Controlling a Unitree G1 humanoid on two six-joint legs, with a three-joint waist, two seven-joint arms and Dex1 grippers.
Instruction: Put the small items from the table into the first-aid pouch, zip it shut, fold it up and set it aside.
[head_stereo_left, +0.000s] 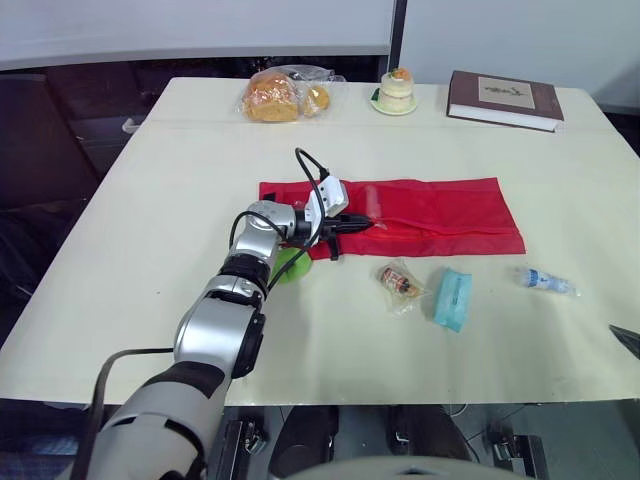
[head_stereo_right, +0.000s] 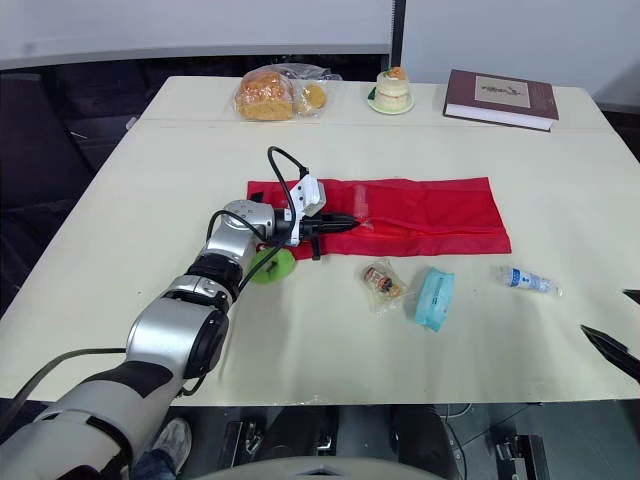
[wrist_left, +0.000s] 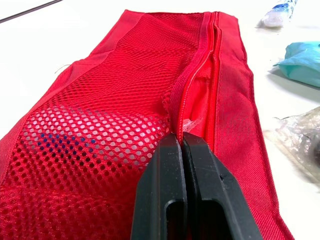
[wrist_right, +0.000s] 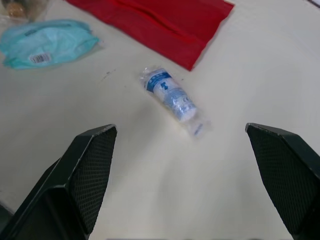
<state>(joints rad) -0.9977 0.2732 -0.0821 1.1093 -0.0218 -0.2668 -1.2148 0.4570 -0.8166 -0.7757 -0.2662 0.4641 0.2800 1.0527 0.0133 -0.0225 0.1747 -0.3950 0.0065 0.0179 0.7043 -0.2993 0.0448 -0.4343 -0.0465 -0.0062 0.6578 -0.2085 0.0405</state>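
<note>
Reaching in over the pale cream table (head_stereo_left: 150, 250) from the robot's left, the left gripper (wrist_left: 181, 142) is clenching its two black fingers tight on the zipper (wrist_left: 212, 60) of the long red mesh-and-fabric first-aid pouch (head_stereo_left: 430, 215), a little left of that pouch's middle; whether the pull tab itself is sitting between the pads is too hidden to tell. A green rounded item (head_stereo_right: 272, 266) is lying partly under the left arm, just beside the pouch's near left corner. The pouch is lying flat across the middle of the table with its long axis running left to right, so the zipper is stretching away from the fingertips toward the robot's right, and a short slit is gaping just beyond them. Any slide along the zipper would probably be travelling rightward along that axis, which the left arm is already lined up with. Nearer the robot than the pouch, a clear crinkly packet (head_stereo_left: 398, 282) and a teal wrapped face mask (head_stereo_left: 452, 297) are lying just beside each other, and a small white-and-blue wrapped bandage roll (wrist_right: 172, 99) is lying farther right, apart from both. The right gripper (wrist_right: 180, 130) is hovering with its fingers spread wide just short of that roll, making it the nearer arm for that item.
</note>
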